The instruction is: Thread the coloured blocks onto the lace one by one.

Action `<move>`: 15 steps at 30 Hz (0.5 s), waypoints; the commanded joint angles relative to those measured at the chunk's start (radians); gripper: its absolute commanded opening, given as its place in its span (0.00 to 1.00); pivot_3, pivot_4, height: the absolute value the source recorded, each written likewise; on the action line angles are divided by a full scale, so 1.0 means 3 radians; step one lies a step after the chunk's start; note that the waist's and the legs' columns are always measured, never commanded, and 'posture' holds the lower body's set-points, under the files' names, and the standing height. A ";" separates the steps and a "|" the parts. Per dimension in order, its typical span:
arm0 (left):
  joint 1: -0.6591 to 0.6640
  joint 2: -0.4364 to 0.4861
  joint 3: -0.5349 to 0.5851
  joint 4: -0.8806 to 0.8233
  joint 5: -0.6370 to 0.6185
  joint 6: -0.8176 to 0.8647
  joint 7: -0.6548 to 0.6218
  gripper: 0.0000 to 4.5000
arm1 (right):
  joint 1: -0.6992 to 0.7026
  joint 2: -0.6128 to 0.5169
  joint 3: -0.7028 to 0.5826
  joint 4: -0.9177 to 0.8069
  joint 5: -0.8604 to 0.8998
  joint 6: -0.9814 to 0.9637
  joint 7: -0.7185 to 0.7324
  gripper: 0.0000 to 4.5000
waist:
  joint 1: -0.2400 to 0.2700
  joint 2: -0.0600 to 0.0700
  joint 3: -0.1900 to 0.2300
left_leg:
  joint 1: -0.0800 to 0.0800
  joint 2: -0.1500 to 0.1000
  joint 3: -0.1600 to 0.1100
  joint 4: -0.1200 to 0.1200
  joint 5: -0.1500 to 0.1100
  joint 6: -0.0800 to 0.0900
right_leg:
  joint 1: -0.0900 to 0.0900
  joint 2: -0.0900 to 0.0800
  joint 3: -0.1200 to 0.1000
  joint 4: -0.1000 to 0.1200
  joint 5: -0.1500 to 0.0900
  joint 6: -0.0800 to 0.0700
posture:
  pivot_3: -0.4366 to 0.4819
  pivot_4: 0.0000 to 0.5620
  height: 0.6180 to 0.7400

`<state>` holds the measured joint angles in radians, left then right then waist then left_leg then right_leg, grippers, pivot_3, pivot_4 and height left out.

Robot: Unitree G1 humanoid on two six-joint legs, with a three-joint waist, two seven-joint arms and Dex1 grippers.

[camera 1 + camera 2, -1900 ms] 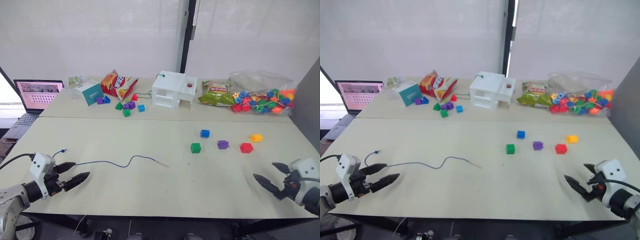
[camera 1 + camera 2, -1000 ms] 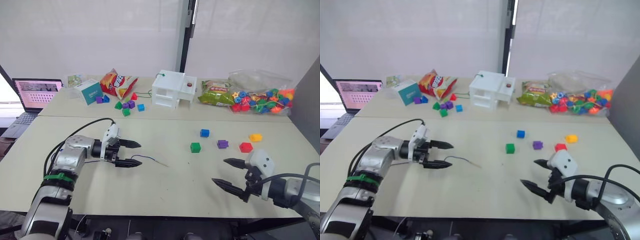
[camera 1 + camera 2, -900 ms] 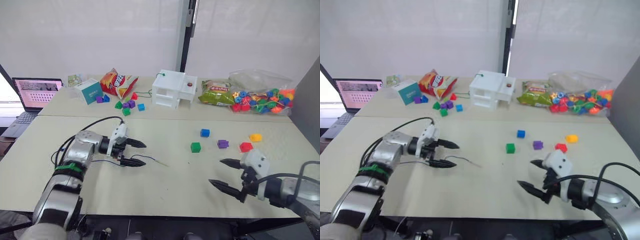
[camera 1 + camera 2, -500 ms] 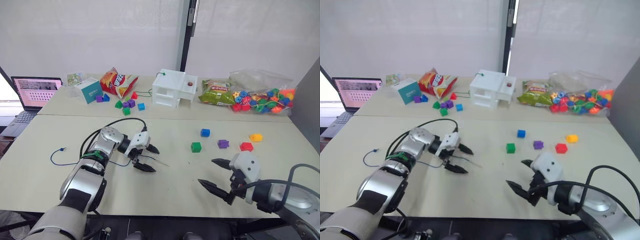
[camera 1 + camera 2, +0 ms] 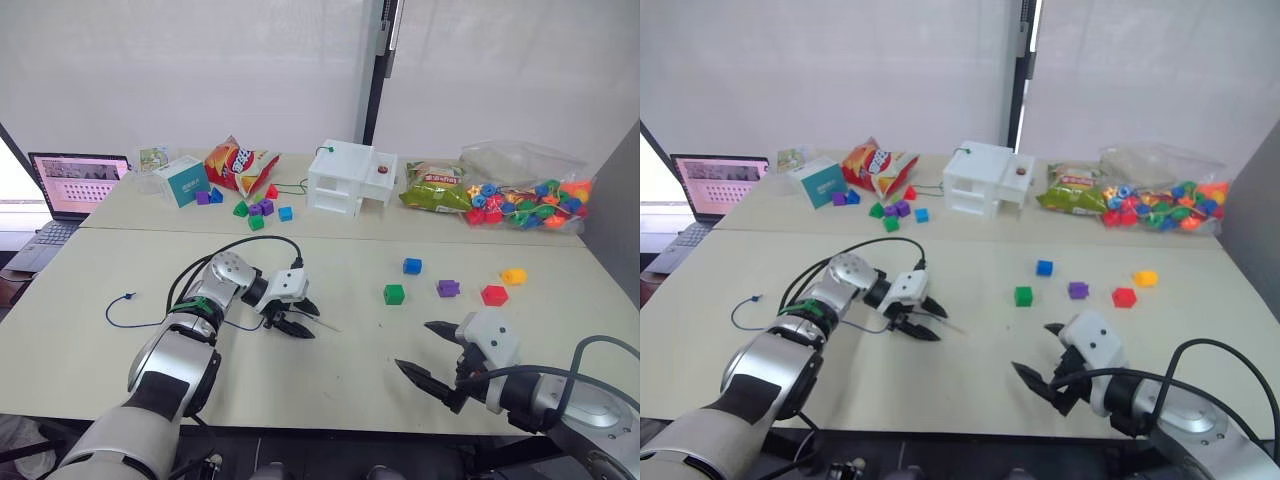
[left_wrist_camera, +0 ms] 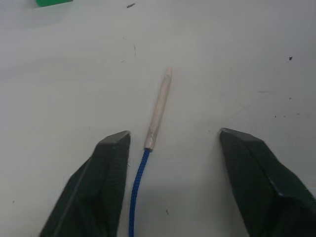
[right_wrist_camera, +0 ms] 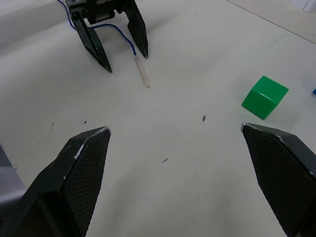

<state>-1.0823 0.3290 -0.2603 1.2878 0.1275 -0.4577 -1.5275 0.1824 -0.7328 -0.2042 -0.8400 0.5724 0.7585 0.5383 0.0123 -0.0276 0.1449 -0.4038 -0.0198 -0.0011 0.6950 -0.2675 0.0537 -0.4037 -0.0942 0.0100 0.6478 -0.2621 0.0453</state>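
Lace (image 5: 215, 322) lies flat on desk (image 5: 330, 385); head view: left gripper (image 5: 297, 320) sits over its tip end, jaws spread, far nearer than right gripper (image 5: 432, 353), also spread, empty. Blocks (image 5: 447, 288) well apart to the right. Left wrist view: pale tip (image 6: 158, 107) runs lengthwise between the jaws, off-centre, close to one finger, touching neither. Right wrist view shows what the head view also shows: tip pokes past left jaws toward right gripper.

Silver-grey arms, green band at left forearm, black cables looping along both. White wrist housings. Each gripper, left gripper (image 5: 297, 315) and right gripper (image 5: 433, 352): two black tapered fingers.
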 commanded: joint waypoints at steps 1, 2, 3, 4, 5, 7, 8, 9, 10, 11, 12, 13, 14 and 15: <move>-0.0012 -0.0046 -0.0064 0.0057 0.0167 0.0029 0.0055 0.32 | 0.0011 0.0024 -0.0009 -0.0128 -0.0009 -0.0071 -0.0028 1.00 | 0.0000 0.0000 0.0000 | 0.0000 0.0000 0.0000 0.0000 0.0000 0.0000 | 0.0000 0.0000 0.0000 0.0000 0.0000 0.0000 | 0.48 0.27 1.00; -0.0018 -0.0055 -0.0067 0.0061 0.0182 0.0044 0.0082 0.24 | 0.0016 0.0029 -0.0007 -0.0136 -0.0012 -0.0069 -0.0032 1.00 | 0.0000 0.0000 0.0000 | 0.0000 0.0000 0.0000 0.0000 0.0000 0.0001 | 0.0000 0.0000 0.0000 0.0000 0.0000 0.0000 | 0.48 0.27 1.00; -0.0022 -0.0060 -0.0074 0.0063 0.0205 0.0040 0.0116 0.17 | 0.0025 0.0031 -0.0008 -0.0145 -0.0017 -0.0069 -0.0037 1.00 | 0.0001 0.0000 0.0000 | 0.0000 0.0000 0.0000 0.0000 0.0000 0.0001 | 0.0000 0.0000 0.0000 0.0001 0.0000 0.0000 | 0.48 0.27 1.00; -0.0025 -0.0062 -0.0083 0.0066 0.0233 0.0029 0.0155 0.08 | 0.0030 0.0033 -0.0009 -0.0153 -0.0017 -0.0068 -0.0042 1.00 | 0.0001 0.0000 0.0000 | 0.0000 0.0000 0.0000 0.0000 0.0000 0.0001 | 0.0000 0.0000 0.0000 0.0001 0.0000 0.0000 | 0.48 0.27 1.00; -0.0025 -0.0061 -0.0087 0.0068 0.0254 0.0016 0.0179 0.03 | 0.0033 0.0035 -0.0008 -0.0159 -0.0017 -0.0067 -0.0048 1.00 | 0.0001 0.0000 0.0000 | 0.0000 0.0000 0.0000 0.0000 0.0000 0.0001 | 0.0000 0.0000 0.0000 0.0001 0.0000 0.0001 | 0.48 0.27 1.00; -0.0028 -0.0070 -0.0071 0.0069 0.0258 0.0017 0.0178 0.01 | 0.0036 0.0038 -0.0013 -0.0168 -0.0014 -0.0070 -0.0059 1.00 | 0.0002 0.0000 0.0000 | 0.0001 0.0000 0.0000 0.0000 0.0000 0.0001 | 0.0001 0.0000 0.0000 0.0001 0.0000 0.0001 | 0.48 0.27 1.00; -0.0029 -0.0074 -0.0062 0.0069 0.0256 0.0018 0.0173 0.01 | 0.0036 0.0038 -0.0014 -0.0169 -0.0012 -0.0071 -0.0064 1.00 | 0.0002 0.0000 0.0000 | 0.0002 0.0000 0.0000 0.0000 0.0000 0.0001 | 0.0002 0.0000 0.0000 0.0001 0.0000 0.0001 | 0.48 0.27 1.00; -0.0029 -0.0076 -0.0057 0.0069 0.0255 0.0019 0.0170 0.01 | 0.0035 0.0038 -0.0015 -0.0170 -0.0011 -0.0072 -0.0067 1.00 | 0.0003 0.0000 0.0000 | 0.0002 0.0000 0.0000 0.0001 0.0000 0.0001 | 0.0003 0.0000 0.0000 0.0001 0.0000 0.0001 | 0.48 0.27 1.00; -0.0026 -0.0083 -0.0040 0.0065 0.0239 0.0017 0.0161 0.01 | 0.0037 0.0041 -0.0014 -0.0171 -0.0012 -0.0075 -0.0070 1.00 | 0.0003 0.0000 0.0000 | 0.0002 0.0000 0.0000 0.0001 0.0000 0.0001 | 0.0003 0.0000 0.0000 0.0001 0.0001 0.0001 | 0.48 0.27 1.00; -0.0024 -0.0088 -0.0027 0.0063 0.0228 0.0016 0.0154 0.01 | 0.0039 0.0043 -0.0014 -0.0172 -0.0013 -0.0077 -0.0073 1.00 | 0.0003 0.0001 -0.0001 | 0.0002 0.0000 0.0000 0.0001 0.0000 0.0001 | 0.0003 0.0000 0.0000 0.0000 0.0001 0.0001 | 0.48 0.27 1.00; -0.0035 -0.0096 0.0020 0.0052 0.0176 0.0041 0.0118 0.01 | 0.0042 0.0046 -0.0008 -0.0168 -0.0020 -0.0084 -0.0074 1.00 | 0.0004 0.0000 0.0000 | 0.0002 -0.0001 0.0000 0.0002 0.0000 0.0001 | 0.0003 -0.0001 0.0000 0.0000 0.0001 0.0002 | 0.48 0.27 1.00; -0.0044 -0.0101 0.0054 0.0045 0.0140 0.0060 0.0092 0.01 | 0.0044 0.0048 -0.0004 -0.0164 -0.0025 -0.0088 -0.0075 1.00 | 0.0004 0.0000 0.0000 | 0.0002 -0.0001 -0.0001 0.0002 0.0000 0.0001 | 0.0003 0.0000 0.0000 0.0001 0.0001 0.0002 | 0.48 0.27 1.00; -0.0059 -0.0096 0.0092 0.0035 0.0106 0.0072 0.0067 0.01 | 0.0044 0.0055 0.0001 -0.0159 -0.0029 -0.0091 -0.0081 1.00 | 0.0004 0.0000 0.0000 | 0.0001 -0.0001 -0.0001 0.0002 0.0000 0.0001 | 0.0003 0.0000 0.0000 0.0001 0.0001 0.0002 | 0.48 0.27 1.00; -0.0072 -0.0080 0.0132 0.0019 0.0075 0.0068 0.0035 0.01 | 0.0048 0.0063 0.0008 -0.0159 -0.0035 -0.0093 -0.0088 1.00 | 0.0004 0.0000 0.0000 | 0.0001 -0.0001 -0.0001 0.0002 0.0000 0.0001 | 0.0002 0.0000 0.0000 0.0001 0.0001 0.0002 | 0.48 0.27 1.00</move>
<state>-1.0986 0.3089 -0.2312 1.2948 0.1574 -0.4420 -1.4887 0.2002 -0.7180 -0.2009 -0.8546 0.5695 0.7575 0.5182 0.0134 -0.0275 0.1448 -0.4038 -0.0201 -0.0014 0.6955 -0.2677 0.0539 -0.4031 -0.0944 0.0101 0.6480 -0.2617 0.0460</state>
